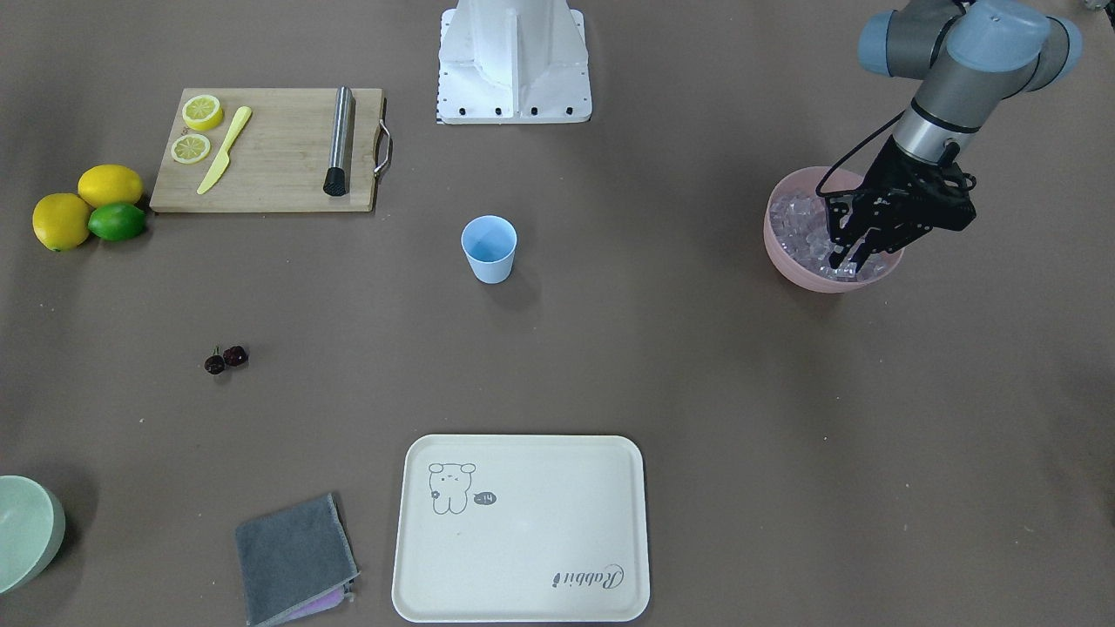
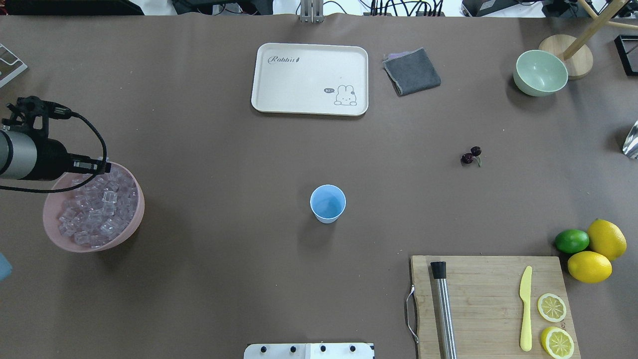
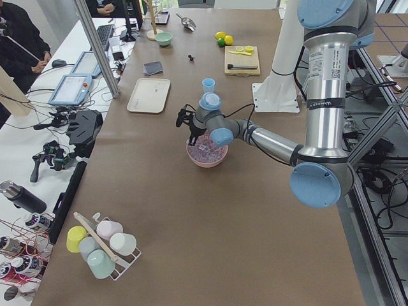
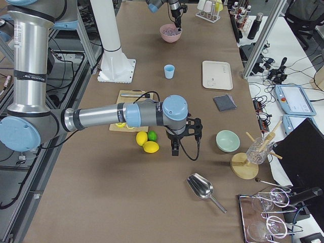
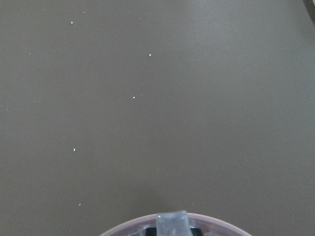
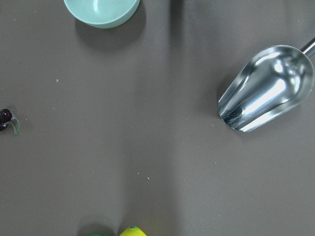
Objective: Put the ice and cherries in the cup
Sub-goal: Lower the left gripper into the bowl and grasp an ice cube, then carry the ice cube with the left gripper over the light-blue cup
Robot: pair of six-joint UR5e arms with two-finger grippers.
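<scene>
Slip risk.
My left jaws seem clenched on one ice cube (image 5: 172, 223); the cup (image 1: 489, 248) stands well apart from them, so I may drop it midway. The right jaws are open and empty.

Brown-papered table (image 2: 199, 149) under even light — white side bench (image 3: 13, 159) with cables, aluminium posts (image 3: 97, 48) alongside

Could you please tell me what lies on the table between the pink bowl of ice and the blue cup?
Nothing: in the overhead view, the table between the pink bowl of ice and the cup is bare.
</scene>
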